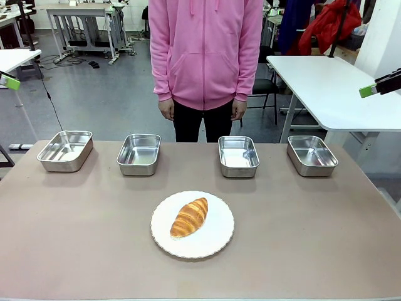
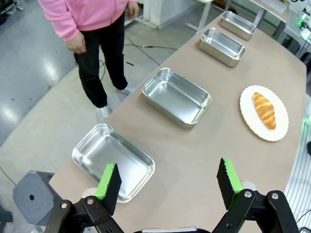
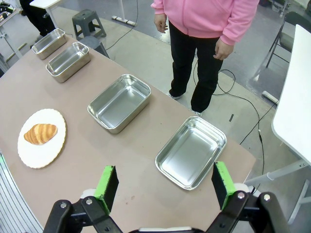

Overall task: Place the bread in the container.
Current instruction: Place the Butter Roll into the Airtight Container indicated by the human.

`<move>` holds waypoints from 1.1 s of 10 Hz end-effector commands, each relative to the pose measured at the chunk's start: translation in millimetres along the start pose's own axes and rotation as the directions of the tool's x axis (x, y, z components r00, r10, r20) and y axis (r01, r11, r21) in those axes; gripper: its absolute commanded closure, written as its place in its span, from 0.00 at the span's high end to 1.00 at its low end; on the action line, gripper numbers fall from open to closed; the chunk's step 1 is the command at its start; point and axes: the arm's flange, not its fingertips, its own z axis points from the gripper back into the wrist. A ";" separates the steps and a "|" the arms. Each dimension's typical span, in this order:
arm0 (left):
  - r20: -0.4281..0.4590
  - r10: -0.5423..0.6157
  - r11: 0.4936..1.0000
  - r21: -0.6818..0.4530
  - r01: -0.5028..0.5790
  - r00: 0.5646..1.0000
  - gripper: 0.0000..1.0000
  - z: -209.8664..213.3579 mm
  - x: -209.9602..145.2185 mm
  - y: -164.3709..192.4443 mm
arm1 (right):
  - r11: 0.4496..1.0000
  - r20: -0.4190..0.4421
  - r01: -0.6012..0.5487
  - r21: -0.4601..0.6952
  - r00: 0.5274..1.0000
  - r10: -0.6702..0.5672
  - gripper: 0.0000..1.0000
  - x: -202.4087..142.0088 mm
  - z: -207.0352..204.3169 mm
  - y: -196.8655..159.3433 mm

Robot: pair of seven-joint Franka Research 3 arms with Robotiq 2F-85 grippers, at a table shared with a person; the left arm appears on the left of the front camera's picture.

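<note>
The job is not begun yet. The bread (image 1: 189, 217) lies on the white plate (image 1: 213, 243) by the middle of the table's (image 1: 75, 238) near edge. Four shiny containers (image 1: 138, 168) sit along the far edge with nothing inside. The left end effector (image 2: 167, 175) and right end effector (image 3: 164, 175) hang high, fingers wide apart, holding nothing.

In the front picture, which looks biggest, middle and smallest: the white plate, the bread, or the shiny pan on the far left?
1. white plate
2. far-left pan
3. bread
The plate sits nearer the camera, so plate over pan is unsure.
</note>
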 end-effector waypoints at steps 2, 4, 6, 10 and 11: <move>0.002 -0.006 1.000 -0.003 0.006 1.000 1.00 1.1 1.2 -0.8 | 1.000 0.019 0.003 0.010 1.000 -0.003 1.00 0.1 -0.8 -1.1; 0.002 -0.006 1.000 -0.003 0.006 1.000 1.00 1.1 1.2 -0.8 | 1.000 0.019 0.003 0.010 1.000 -0.003 1.00 0.1 -0.8 -1.1; 0.002 -0.006 1.000 -0.003 0.006 1.000 1.00 1.1 1.2 -0.8 | 1.000 0.019 0.003 0.010 1.000 -0.003 1.00 0.1 -0.8 -1.1; 0.002 -0.006 1.000 -0.003 0.006 1.000 1.00 1.1 1.2 -0.8 | 1.000 0.019 0.003 0.010 1.000 -0.003 1.00 0.1 -0.8 -1.1; 0.002 -0.006 1.000 -0.003 0.006 1.000 1.00 1.1 1.2 -0.8 | 1.000 0.019 0.003 0.010 1.000 -0.003 1.00 0.1 -0.8 -1.1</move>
